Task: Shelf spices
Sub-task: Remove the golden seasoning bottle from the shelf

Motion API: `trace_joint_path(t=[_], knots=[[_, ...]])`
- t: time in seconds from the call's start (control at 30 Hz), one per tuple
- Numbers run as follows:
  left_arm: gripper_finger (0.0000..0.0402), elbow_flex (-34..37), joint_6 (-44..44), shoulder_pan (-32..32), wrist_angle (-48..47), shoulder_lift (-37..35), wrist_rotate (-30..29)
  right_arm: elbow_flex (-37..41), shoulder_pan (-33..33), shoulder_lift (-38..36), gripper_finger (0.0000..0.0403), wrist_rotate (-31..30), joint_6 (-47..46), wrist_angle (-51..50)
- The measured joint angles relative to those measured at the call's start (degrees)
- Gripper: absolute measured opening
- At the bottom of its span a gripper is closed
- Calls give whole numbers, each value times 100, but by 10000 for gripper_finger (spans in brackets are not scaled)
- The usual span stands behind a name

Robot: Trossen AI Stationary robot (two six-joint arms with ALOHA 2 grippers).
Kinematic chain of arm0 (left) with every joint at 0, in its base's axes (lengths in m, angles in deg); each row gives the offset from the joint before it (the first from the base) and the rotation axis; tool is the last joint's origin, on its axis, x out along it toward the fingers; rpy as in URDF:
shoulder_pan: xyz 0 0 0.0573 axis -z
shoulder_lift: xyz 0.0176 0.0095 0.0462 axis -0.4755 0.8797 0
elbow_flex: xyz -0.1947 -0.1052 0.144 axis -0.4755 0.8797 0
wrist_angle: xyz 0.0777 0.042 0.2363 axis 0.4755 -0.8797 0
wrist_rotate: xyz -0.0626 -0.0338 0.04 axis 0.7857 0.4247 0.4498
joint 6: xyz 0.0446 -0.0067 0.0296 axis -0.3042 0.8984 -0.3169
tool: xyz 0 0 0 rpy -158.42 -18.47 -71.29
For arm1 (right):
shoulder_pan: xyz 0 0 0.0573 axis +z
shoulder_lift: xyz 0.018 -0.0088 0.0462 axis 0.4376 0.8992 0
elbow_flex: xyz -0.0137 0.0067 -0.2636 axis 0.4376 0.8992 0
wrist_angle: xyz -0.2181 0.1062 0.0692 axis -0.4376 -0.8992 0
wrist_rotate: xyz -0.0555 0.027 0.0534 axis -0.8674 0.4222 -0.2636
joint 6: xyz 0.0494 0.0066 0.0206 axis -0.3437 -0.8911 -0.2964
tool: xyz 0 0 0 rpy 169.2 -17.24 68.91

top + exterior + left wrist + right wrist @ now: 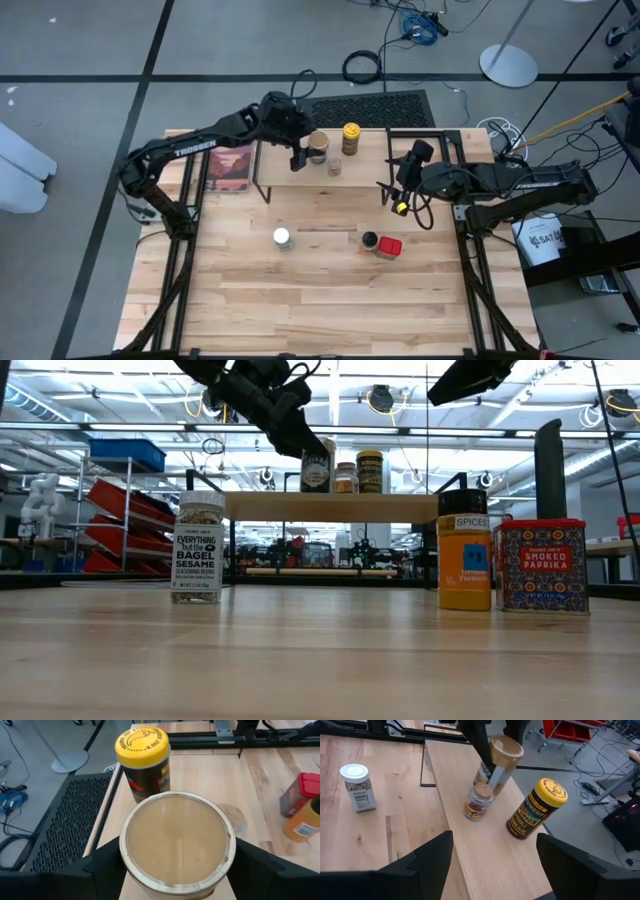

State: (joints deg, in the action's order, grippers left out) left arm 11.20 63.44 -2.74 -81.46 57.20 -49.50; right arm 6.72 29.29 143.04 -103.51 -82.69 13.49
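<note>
The shelf [360, 165] stands at the table's far side. On it are a tan-lidded jar [177, 840], a yellow-lidded jar [351, 138] and a small cork-topped jar [334, 167]. My left gripper [299, 156] reaches in from the shelf's left end and is closed around the tan jar. My right gripper [495, 865] hovers open above the shelf's right end with nothing between its fingers. A white-lidded jar [282, 237], a dark-lidded orange jar [464, 555] and a red box [541, 565] stand on the tabletop. My left gripper has the tan jar between its two fingers [100, 870], one on each side of the jar's wall [123, 860] just below the lid. The fingers slant down from the table's left. The jar stands upright with its base on the shelf [317, 488].
A reddish picture in a black frame [232, 168] lies at the shelf's left end under my left arm. A black metal frame [445, 135] sits at the far right. Bare tabletop [300, 300] fills the near half.
</note>
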Motion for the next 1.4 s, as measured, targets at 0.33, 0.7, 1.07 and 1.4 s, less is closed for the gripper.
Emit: trace_joint_path(t=[0.33,0.7,1.07,1.4], knots=[[287,0,585,140,-682,-1163,-10,0,0,0,274,2,9,3],[288,0,1709,1090,-2124,-2388,-156,0,2,0,274,24,9,7],[288,91,2958,2650,-3606,-2940,-1670,0,2,2,274,23,-28,11],[288,1157,4311,3995,-3468,-3265,-2729,2,2,2,274,22,-33,13]])
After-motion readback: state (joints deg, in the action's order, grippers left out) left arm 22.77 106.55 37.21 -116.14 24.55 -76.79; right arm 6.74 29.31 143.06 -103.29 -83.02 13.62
